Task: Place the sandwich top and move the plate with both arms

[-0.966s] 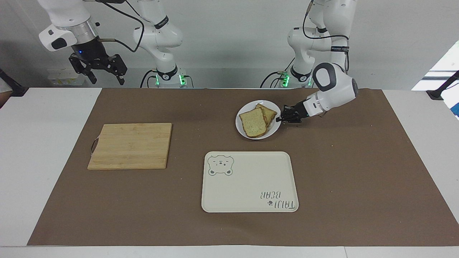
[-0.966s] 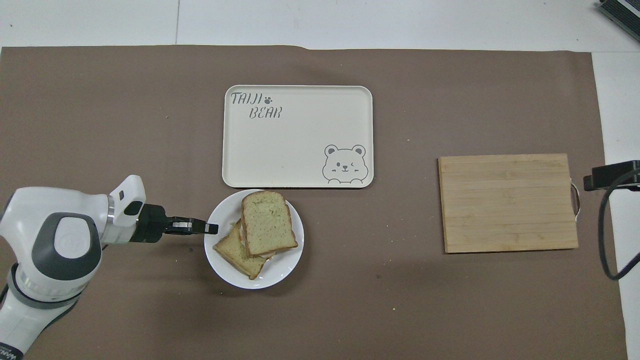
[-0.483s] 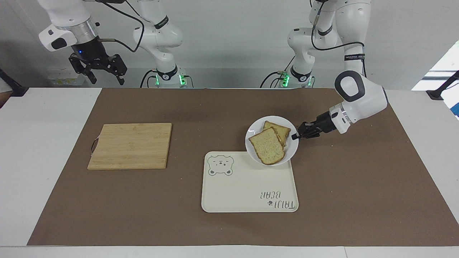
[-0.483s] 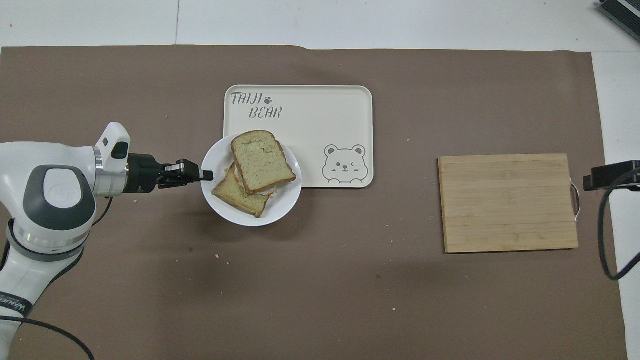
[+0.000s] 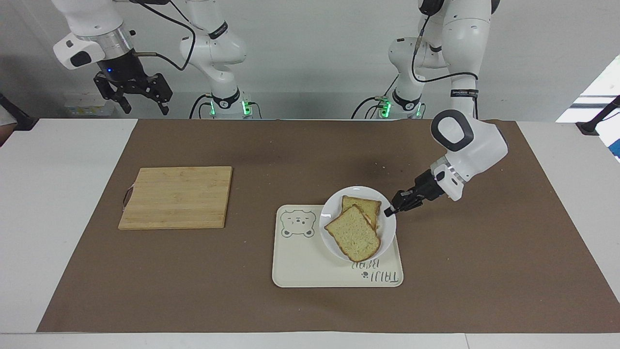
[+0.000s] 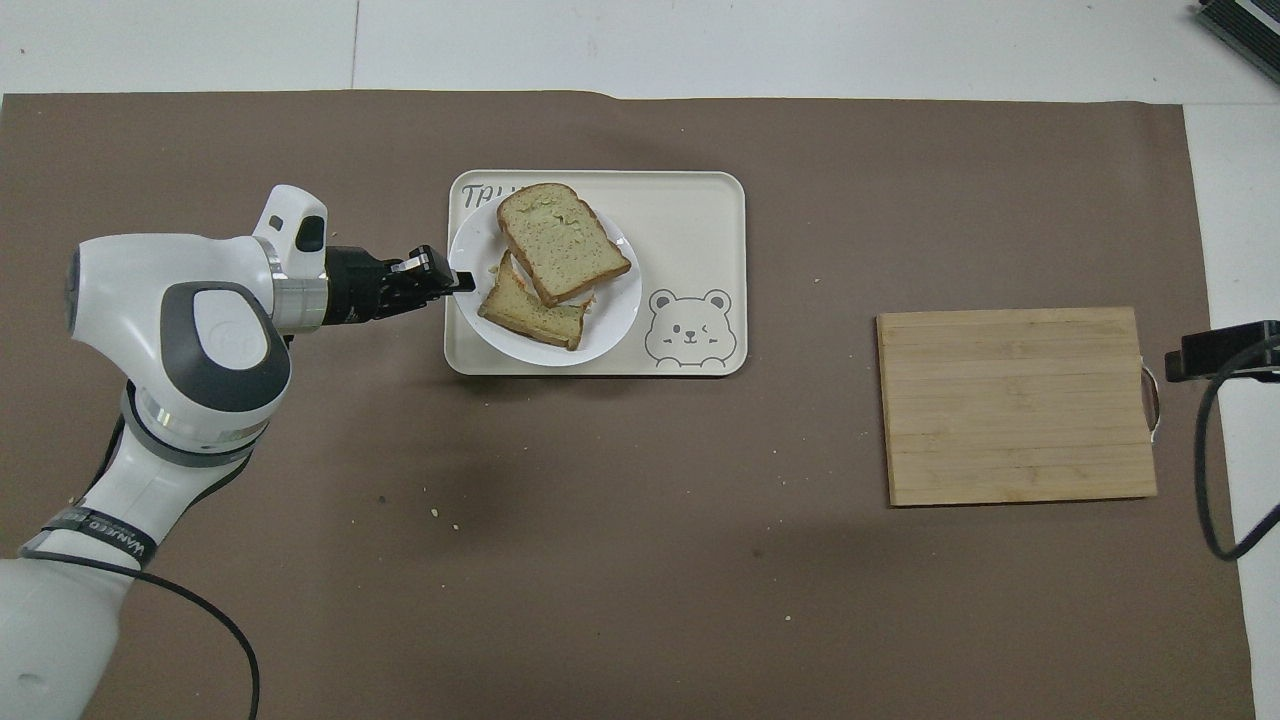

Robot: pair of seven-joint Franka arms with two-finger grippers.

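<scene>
While its fingertips are pinching together on the rim of the plate [image 5: 334, 247] [image 6: 620, 310], the left hand [image 5: 390, 210] [image 6: 458, 281] is reaching in low from the left arm's end of the surface [image 5: 68, 194] [image 6: 700, 40], with the arm slanting down behind it. Right at the hand's tips the plate is sitting over the tray [image 5: 310, 271] [image 6: 700, 220], covering the part of the tray closest to the hand; whether it is resting on the tray or being held just above it cannot be told. On the plate, just past the hand's tips, the top [image 5: 353, 234] [image 6: 562, 243] is lying skewed across another slice [image 5: 364, 205] [image 6: 530, 318], so that a corner of the lower slice is showing beside it. Further out from the hand, the tray's bear drawing [image 5: 298, 224] [image 6: 690, 330] is showing uncovered, while part of its lettering is hidden under the plate. Well away from the hand, toward the right arm's end, a wooden board [image 5: 177, 197] [image 6: 1017, 404] is lying flat on the brown mat [image 5: 242, 145] [image 6: 600, 550]. Farthest out, the right hand [image 5: 141, 102] is waiting raised over the surface's edge at the right arm's end, its fingers spread apart and gripping nothing.
</scene>
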